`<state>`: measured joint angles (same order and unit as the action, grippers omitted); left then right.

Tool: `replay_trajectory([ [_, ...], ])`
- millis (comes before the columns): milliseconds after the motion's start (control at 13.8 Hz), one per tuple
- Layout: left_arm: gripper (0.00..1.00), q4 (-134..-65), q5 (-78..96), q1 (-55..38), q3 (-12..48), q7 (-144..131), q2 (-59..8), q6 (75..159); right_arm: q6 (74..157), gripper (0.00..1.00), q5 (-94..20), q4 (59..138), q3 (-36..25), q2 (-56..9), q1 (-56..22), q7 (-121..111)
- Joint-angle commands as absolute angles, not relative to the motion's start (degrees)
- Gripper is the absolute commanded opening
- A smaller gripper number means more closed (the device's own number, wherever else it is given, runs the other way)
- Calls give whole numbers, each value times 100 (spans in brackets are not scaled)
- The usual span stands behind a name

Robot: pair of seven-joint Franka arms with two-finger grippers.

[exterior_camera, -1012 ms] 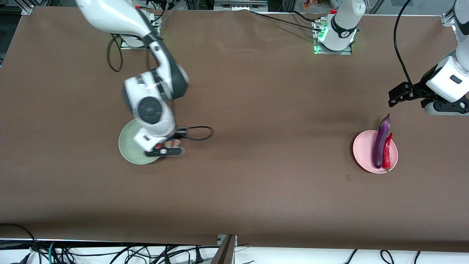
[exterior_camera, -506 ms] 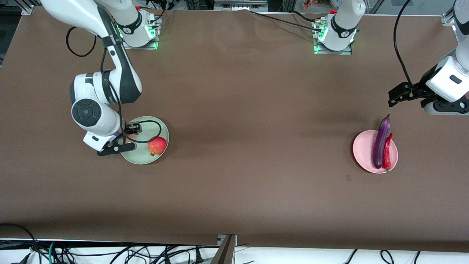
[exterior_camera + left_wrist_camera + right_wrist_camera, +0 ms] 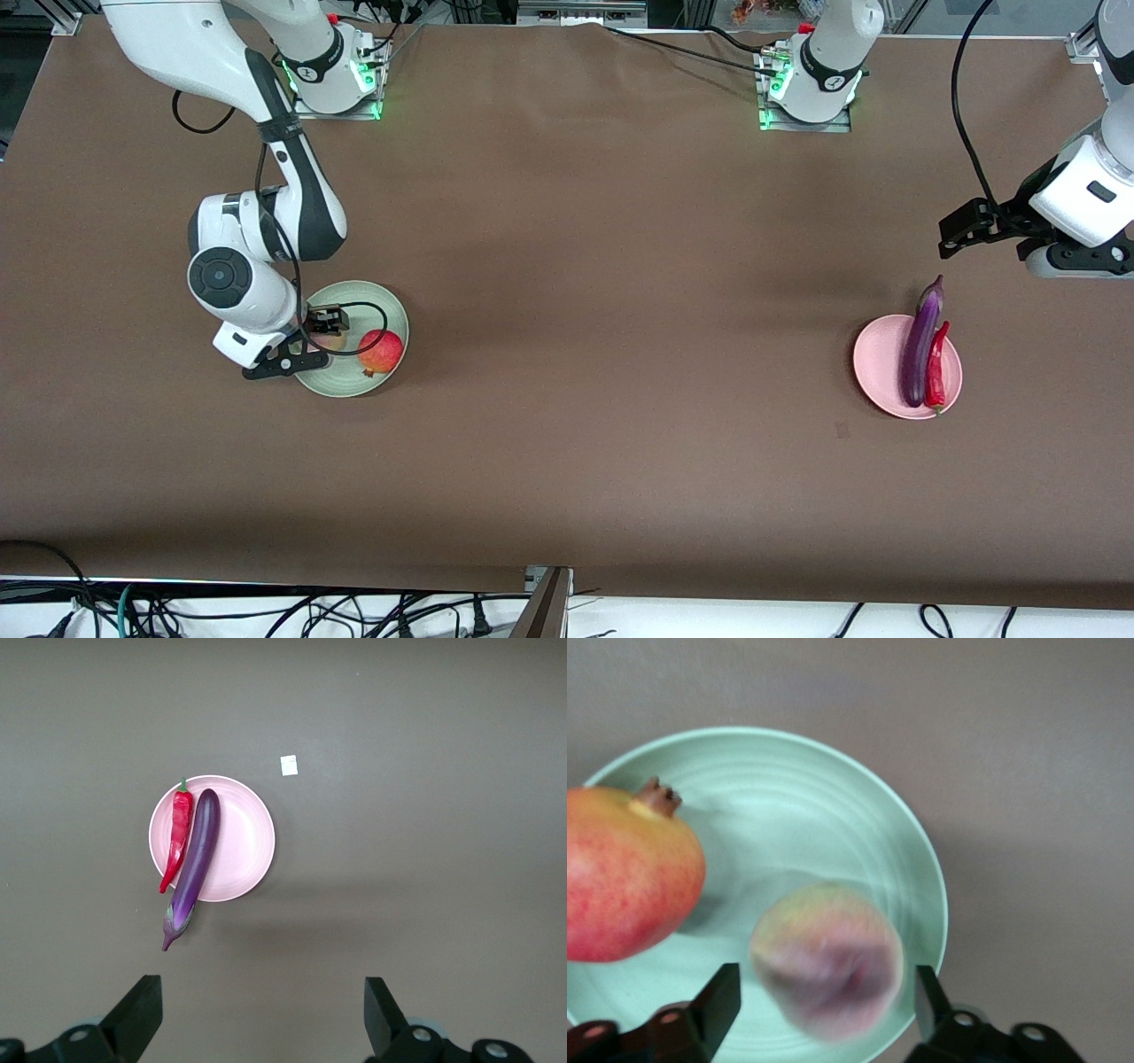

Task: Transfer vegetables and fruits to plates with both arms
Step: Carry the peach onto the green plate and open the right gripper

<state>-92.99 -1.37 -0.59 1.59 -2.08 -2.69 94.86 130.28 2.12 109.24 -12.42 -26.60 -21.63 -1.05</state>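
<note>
The mint green plate (image 3: pixel 390 312) lies toward the right arm's end of the table. The red-orange pomegranate (image 3: pixel 381 352) rests on it, and so does the peach (image 3: pixel 330 341), mostly hidden under the right hand. In the right wrist view the plate (image 3: pixel 859 815) holds the pomegranate (image 3: pixel 625 877) and a blurred peach (image 3: pixel 828 961). My right gripper (image 3: pixel 827 1010) is open around the peach, with gaps on both sides. The pink plate (image 3: pixel 873 363) holds the purple eggplant (image 3: pixel 921 350) and the red chili (image 3: pixel 937 368). My left gripper (image 3: pixel 952 235) is open and empty, high beside that plate (image 3: pixel 244 842).
The eggplant's (image 3: pixel 197 859) tip overhangs the pink plate's rim, with the chili (image 3: pixel 177 837) beside it. A small white tag (image 3: pixel 289 765) lies on the brown tabletop near that plate. Cables run along the table's near edge.
My right arm swung across the green plate toward its own end of the table, uncovering the pomegranate, then eased back a little. The peach blurs between its fingers. The left arm has not moved.
</note>
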Motion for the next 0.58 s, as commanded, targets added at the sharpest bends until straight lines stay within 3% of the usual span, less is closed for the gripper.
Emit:
replay_trajectory([
  [0,100,-9299,18,-62,141,-211,-229,9422,13008,100,70,10863,-1213,-2601,-1952,-246],
  [289,100,-9299,9,-70,149,-220,-229,9431,12964,100,88,10724,-1213,-2558,-1951,-1024],
  [506,100,-9299,9,-79,149,-211,-229,9431,11983,100,18,10180,-1213,-2374,-1951,-1275],
])
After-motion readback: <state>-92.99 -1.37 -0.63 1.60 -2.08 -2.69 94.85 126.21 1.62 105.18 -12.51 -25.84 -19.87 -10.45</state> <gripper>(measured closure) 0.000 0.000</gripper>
